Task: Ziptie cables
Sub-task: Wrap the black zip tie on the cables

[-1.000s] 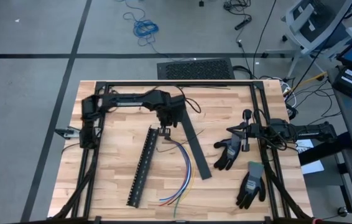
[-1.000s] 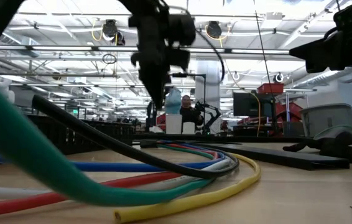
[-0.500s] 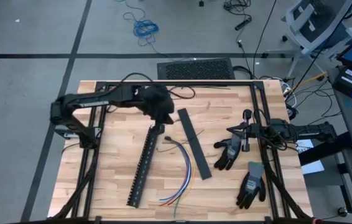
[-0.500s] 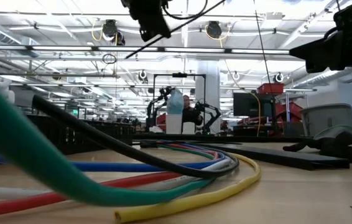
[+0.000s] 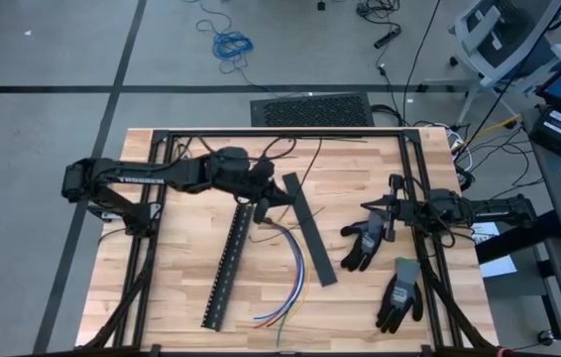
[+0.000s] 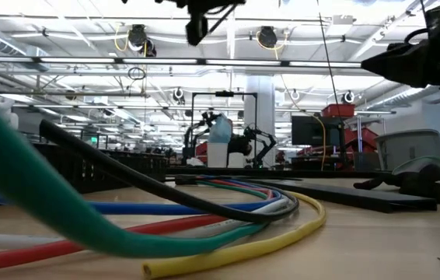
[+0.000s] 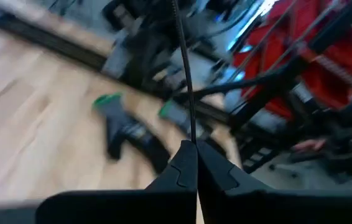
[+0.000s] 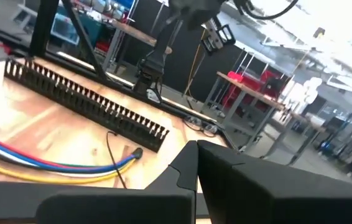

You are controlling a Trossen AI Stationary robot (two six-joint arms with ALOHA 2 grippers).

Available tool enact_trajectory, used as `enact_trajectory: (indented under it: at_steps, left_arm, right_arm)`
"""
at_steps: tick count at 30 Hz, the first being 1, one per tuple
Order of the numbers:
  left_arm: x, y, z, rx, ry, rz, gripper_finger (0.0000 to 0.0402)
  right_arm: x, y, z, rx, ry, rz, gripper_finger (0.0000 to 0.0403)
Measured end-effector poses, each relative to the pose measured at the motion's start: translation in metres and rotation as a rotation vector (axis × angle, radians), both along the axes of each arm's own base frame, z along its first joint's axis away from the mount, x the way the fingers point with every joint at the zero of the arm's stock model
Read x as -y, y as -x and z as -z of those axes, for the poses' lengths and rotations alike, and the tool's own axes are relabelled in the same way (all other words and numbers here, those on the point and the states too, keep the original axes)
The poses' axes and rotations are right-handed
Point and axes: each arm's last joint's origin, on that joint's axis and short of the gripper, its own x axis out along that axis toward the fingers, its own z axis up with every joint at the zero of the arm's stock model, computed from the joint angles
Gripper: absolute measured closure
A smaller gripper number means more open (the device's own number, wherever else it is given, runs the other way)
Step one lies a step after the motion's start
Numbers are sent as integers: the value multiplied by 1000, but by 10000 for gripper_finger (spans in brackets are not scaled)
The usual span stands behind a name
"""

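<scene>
The cables (image 5: 293, 266), thin blue, red, white, black, green and yellow wires, lie in a loose curve on the wooden table, large in the low view's foreground (image 6: 204, 225) and also in the right wrist view (image 8: 39, 163). My left gripper (image 5: 275, 201) hangs high over the far end of the black slotted strip (image 5: 227, 260), shut on a thin black zip tie (image 7: 184, 68). In the low view the left gripper (image 6: 197, 29) is at the top edge. My right gripper (image 5: 392, 210) waits shut at the table's right side, holding nothing. My left gripper pinches the thin black zip tie between its two shut fingertips, at the spot (image 7: 191, 139) where the tie leaves them. The fingers point almost level toward the table's right. The tie sticks straight out beyond the tips, clear of the table; which end is held I cannot tell.
A flat black strip (image 5: 310, 230) lies right of the cables. Two dark gloves (image 5: 364, 243) (image 5: 399, 294) lie near the right gripper. A short dark strand (image 8: 111, 147) rests by the cable ends. A black frame (image 5: 280, 132) borders the table.
My left gripper has risen from just above the slotted strip's far end and tipped from pointing down to nearly level, still shut on the zip tie, while its arm folded back toward the table's left edge. My right gripper has rolled a little in place.
</scene>
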Motion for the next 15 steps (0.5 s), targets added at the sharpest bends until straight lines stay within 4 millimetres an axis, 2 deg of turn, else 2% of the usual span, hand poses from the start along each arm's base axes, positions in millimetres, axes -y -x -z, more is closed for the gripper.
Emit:
enact_trajectory:
  at_steps: [3, 5, 10, 15]
  left_arm:
    - [9, -1, 1, 13, 17, 20, 401]
    - [14, -1, 6, 3, 11, 13, 401]
    - [21, 6, 46, -66, 40, -65, 401]
    - [19, 20, 80, 160, 214, -180, 401]
  right_arm:
    - [0, 0, 0, 0, -6, 0, 403]
    - [0, 0, 0, 6, -74, -9, 403]
    - [0, 0, 0, 35, -403, -27, 403]
    - [0, 0, -3, 97, -771, -45, 403]
